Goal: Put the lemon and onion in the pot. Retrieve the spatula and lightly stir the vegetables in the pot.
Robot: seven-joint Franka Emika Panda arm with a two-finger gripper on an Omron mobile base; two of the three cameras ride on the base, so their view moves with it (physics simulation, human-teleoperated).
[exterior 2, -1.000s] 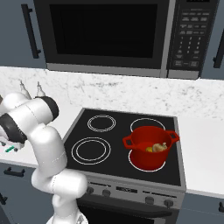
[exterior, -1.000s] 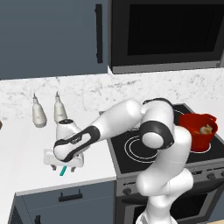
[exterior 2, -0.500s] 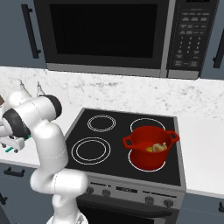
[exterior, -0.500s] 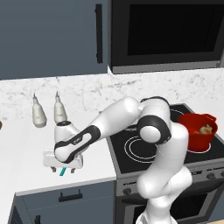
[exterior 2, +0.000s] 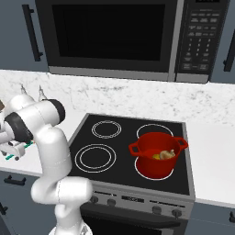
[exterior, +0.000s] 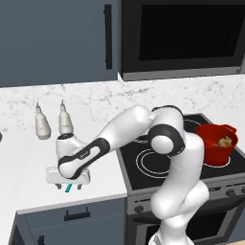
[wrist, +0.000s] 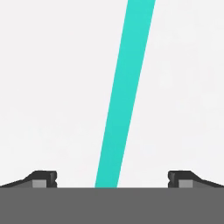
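From the left base view the gripper (exterior: 68,181) is low over the teal spatula (exterior: 68,187) on the white counter (exterior: 28,186) near two bottles (exterior: 42,125), from the right the red pot (exterior 2: 155,154) sits on the stove's near right burner holding lemon (exterior 2: 157,157) and onion (exterior 2: 168,154), and the hand view shows the slim handle (wrist: 124,96) running between wide open fingertips (wrist: 43,178).

Ahead of me, two pale grey long-necked bottles (exterior: 42,125) stand together on the white marble counter (exterior: 24,167); black glass cooktop (exterior 2: 133,153) beneath the black microwave (exterior 2: 110,34).

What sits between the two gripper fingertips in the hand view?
The spatula: its teal handle runs up between the open fingertips, with bare white counter on either side. The gripper has not closed on it.
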